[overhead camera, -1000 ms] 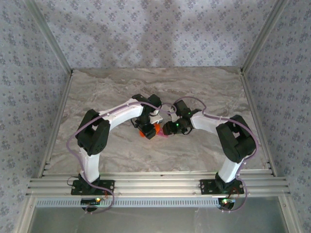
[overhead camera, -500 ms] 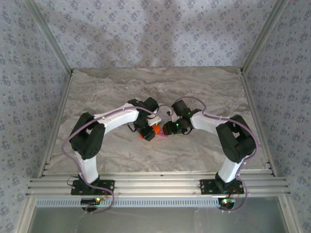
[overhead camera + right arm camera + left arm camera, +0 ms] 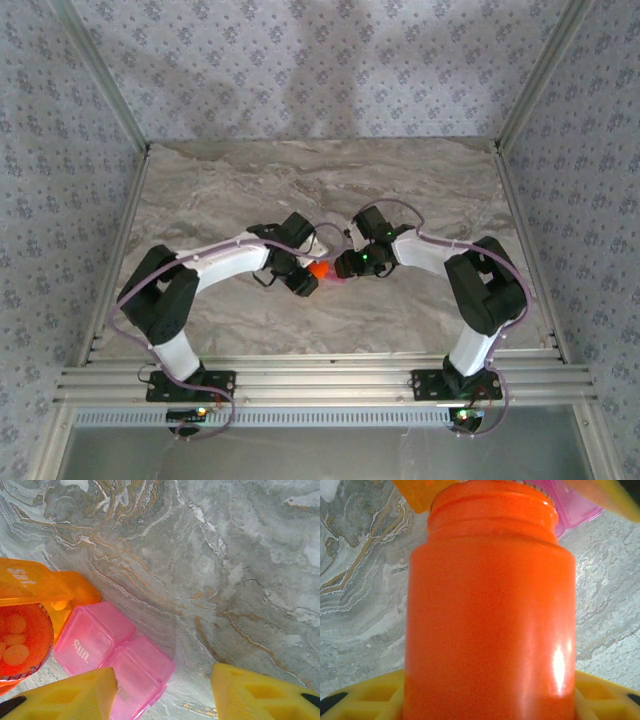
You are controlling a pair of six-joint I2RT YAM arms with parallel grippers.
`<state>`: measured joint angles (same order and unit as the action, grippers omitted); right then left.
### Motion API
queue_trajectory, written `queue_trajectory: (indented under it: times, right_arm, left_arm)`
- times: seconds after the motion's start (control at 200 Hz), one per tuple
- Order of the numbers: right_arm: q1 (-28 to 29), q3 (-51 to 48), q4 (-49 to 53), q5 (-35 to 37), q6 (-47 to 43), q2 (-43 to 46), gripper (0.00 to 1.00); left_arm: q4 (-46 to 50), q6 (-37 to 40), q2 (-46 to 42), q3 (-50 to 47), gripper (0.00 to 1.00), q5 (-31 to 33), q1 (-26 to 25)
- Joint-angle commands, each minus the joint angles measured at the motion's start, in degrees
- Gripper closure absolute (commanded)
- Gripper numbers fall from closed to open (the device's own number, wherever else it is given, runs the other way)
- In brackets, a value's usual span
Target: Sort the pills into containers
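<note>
Left tool (image 3: 304, 278) grips a tall orange bottle (image 3: 490, 610) by its body, with yellow fingers (image 3: 365, 695) pressed to either side near the base. The bottle is tipped over toward the horizontal, its open mouth pointing at the two small containers. Pale round pills (image 3: 15, 640) show inside that mouth in the right wrist view.

The orange container (image 3: 75, 597) sits right at the mouth and partly under it. Its lid (image 3: 30, 582) stands up and carries letters that look like "Sat". Whether the bottle's rim touches this container I cannot tell. Joined to it, on the side away from the bottle, is the pink container (image 3: 142, 677). It lies closed as two square compartments side by side, one marked "Sun." Both containers rest on the marbled surface (image 3: 230, 190), about midway between its left and right edges and somewhat nearer the near edge than the far one.

Right tool (image 3: 162, 692) hangs over the pink container with its jaws apart. One finger (image 3: 75, 697) overlaps the pink container's edge on the bottle side. The other finger (image 3: 260, 695) stands over bare surface, clear of the container. From above, the two tools meet nearly tip to tip, with the containers between them.
</note>
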<state>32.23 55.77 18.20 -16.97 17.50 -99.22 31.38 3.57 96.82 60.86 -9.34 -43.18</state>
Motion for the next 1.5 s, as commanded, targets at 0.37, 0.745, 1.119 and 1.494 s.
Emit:
queue_trajectory:
  times: [0.37,0.745,1.119,1.494]
  right_arm:
    - [0.1,-0.5,3.3,2.5,-0.3,-2.9,0.45]
    - [-0.3,-0.8,3.6,3.2,0.4,-1.4,0.45]
    - [-2.4,1.9,7.2,3.9,2.2,5.8,0.44]
    - [-11.3,7.1,12.0,11.3,3.1,9.9,0.40]
  left_arm:
    - [-24.8,-0.3,-9.7,-15.4,1.00,-2.5,-0.8]
    - [-37.0,-1.4,-17.1,-20.5,1.00,1.9,-0.9]
    - [-47.3,0.0,-17.5,-18.4,1.00,5.9,0.1]
    - [-63.1,-1.3,-7.9,-12.1,1.00,6.1,2.0]
